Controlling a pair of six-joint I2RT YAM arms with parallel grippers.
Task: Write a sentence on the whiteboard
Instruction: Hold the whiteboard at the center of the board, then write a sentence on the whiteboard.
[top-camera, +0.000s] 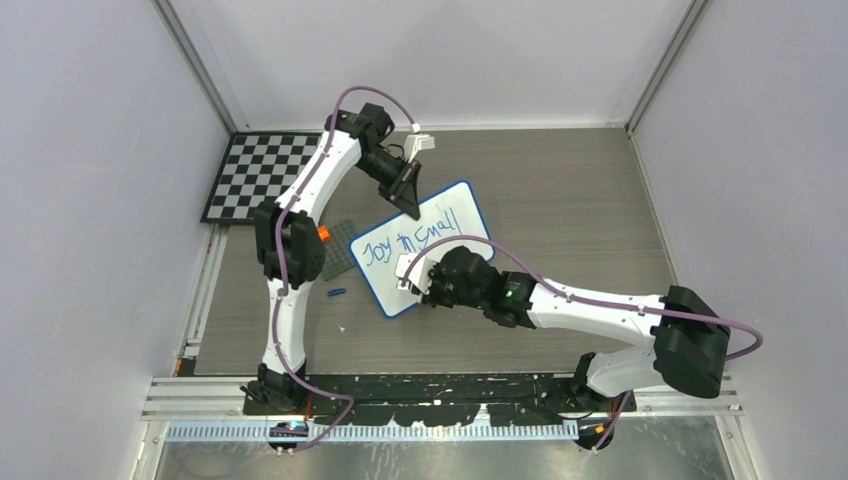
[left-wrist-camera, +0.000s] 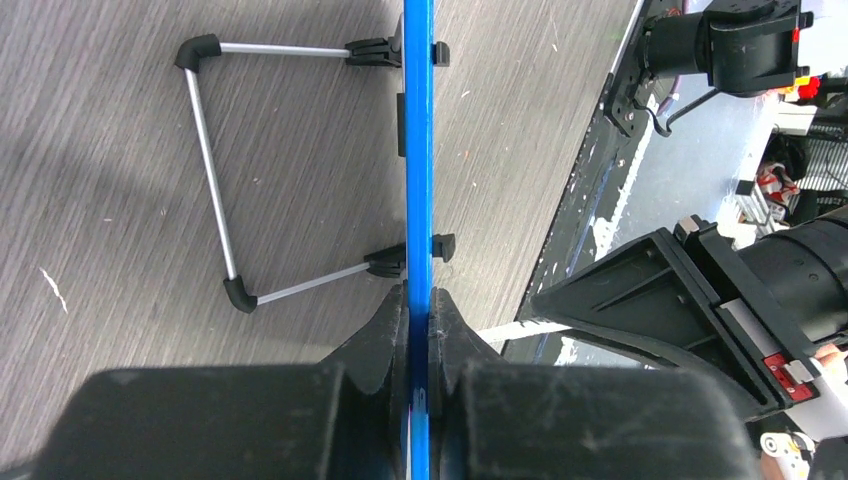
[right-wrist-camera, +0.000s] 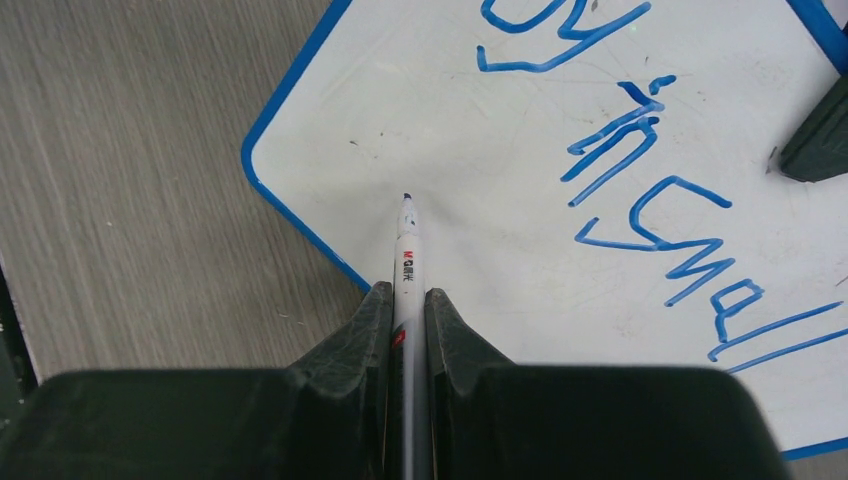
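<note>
Whiteboard, white, blue-framed, is clamped edge-on by left gripper. White marker is pinched by right gripper, tip at blank corner near blue handwritten sentence "Joy in small".

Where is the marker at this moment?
Right wrist view: the marker is clamped in the right gripper, its tip over blank whiteboard near a corner, beside the sentence.

Top external: mounted high, faces down over the table, far; small rectangular blue-framed white whiteboard mid-view. Left wrist: very near, sights along whiteboard edge-on. Right wrist: near, faces down on whiteboard face. All three share it.
</note>
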